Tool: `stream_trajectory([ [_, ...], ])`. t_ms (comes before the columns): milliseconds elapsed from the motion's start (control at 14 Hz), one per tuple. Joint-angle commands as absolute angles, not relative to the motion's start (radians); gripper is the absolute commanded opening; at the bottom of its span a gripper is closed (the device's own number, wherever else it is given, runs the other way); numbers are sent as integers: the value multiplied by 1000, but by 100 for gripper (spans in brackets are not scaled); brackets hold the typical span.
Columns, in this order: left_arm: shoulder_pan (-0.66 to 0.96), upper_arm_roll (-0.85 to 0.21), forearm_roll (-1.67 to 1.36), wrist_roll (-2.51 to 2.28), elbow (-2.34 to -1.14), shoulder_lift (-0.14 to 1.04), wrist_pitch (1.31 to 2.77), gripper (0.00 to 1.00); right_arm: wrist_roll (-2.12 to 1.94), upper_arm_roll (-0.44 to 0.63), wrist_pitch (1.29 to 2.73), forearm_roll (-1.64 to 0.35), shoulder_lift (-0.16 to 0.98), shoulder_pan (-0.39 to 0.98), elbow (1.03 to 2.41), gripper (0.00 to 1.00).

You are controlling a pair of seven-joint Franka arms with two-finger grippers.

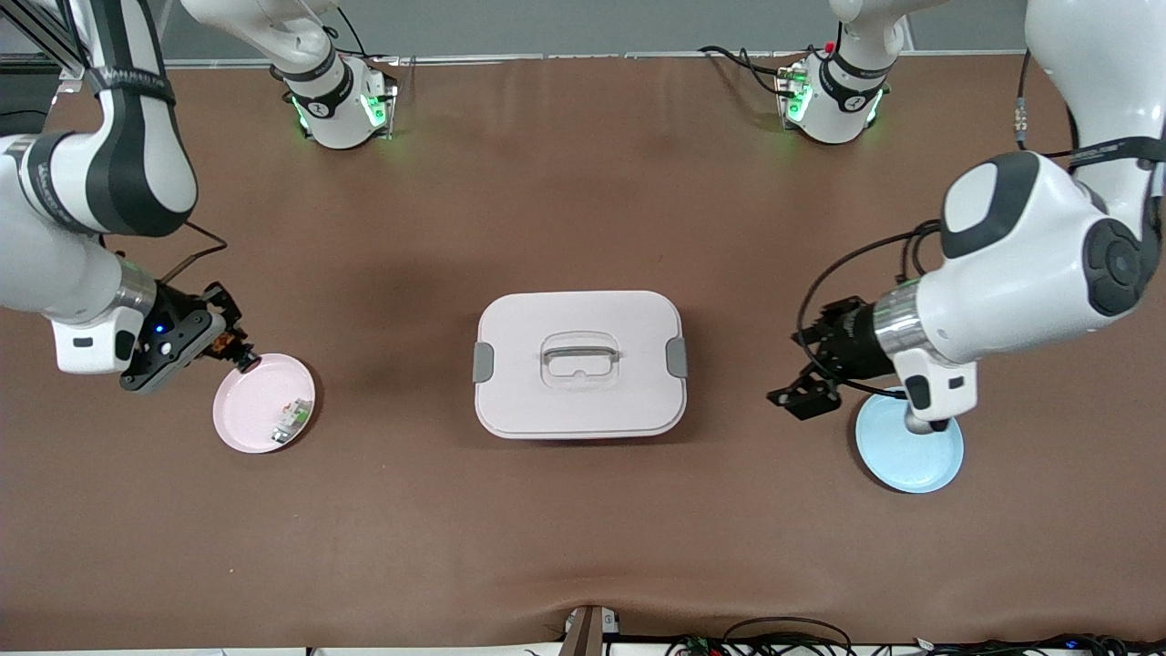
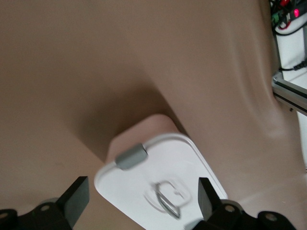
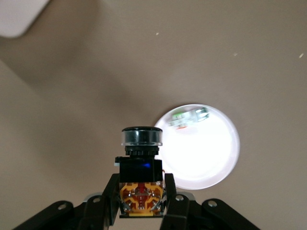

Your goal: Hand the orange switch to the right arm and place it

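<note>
My right gripper [image 1: 239,353] is shut on the orange switch [image 1: 233,346], a black stubby part with an orange end. It holds the switch high above the table. In the right wrist view the fingers [image 3: 173,201] clamp the switch [image 3: 141,158] at its orange base, beside the plate [image 3: 211,158]. My left gripper [image 1: 791,367] is open and empty, over the table beside the blue plate [image 1: 920,460]. In the left wrist view its open gripper [image 2: 141,191] frames the lidded box [image 2: 177,158].
A small green-and-white part [image 1: 290,419] lies in the pink plate; it also shows in the right wrist view [image 3: 187,117]. A pale lidded box [image 1: 579,401] with grey clips and a handle stands mid-table between the two plates. Both arm bases stand farthest from the front camera.
</note>
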State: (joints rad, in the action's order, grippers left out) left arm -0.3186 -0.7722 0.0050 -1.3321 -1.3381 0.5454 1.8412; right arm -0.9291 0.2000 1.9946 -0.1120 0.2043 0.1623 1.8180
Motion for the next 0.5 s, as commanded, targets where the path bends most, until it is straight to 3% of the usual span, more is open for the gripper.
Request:
stream_trajectory([
  [0,-379,-779,75,-1156,-1356,519,1764,100,-1130,184,2092,-97,258,98,1807,0],
  [427,-466,-778,190,-898,-1358,447,1654,100,-1474,179,2315,-127,392,9,1806,0],
])
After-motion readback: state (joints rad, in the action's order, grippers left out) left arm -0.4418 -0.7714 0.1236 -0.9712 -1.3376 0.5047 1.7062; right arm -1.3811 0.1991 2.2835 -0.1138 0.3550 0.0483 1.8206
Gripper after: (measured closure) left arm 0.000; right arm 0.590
